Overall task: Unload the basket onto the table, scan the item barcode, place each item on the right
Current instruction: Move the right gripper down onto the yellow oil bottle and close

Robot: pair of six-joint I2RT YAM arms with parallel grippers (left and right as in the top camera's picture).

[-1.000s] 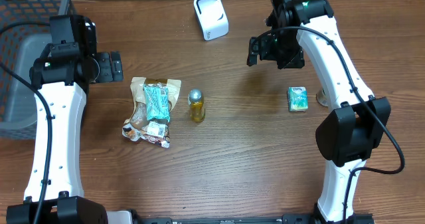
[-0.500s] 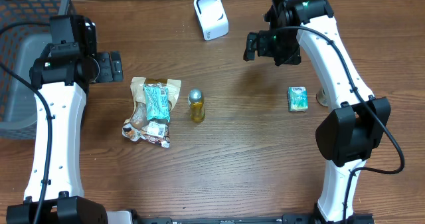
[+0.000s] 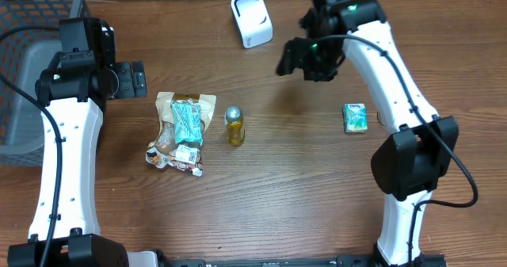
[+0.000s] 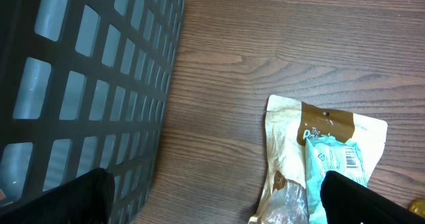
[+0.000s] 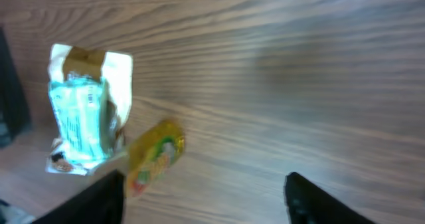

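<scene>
The right gripper [image 3: 288,59], fingers spread and empty, hovered near the scanner [image 3: 252,19], apparently positioned to reach for the bottle [image 3: 234,125] resting on the table [image 3: 301,180] beside the snack bags [image 3: 184,128]; the left gripper [image 3: 138,80] hung wide and empty by the basket [image 3: 24,69].

scanner [image 3: 252,19]: white | bottle [image 3: 234,127]: yellow and silver | packet [image 3: 188,118]: teal | box [image 3: 355,117]: green | table [image 3: 285,188]: brown woodgrain

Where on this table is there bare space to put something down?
Widest: the front strip of table, robot-side of the snack pouches, bottle and tissue pack. Also free: the gap between bottle and tissue pack. Crowded: pouches close beside bottle, and the back by the scanner, where the right gripper hovers.
</scene>
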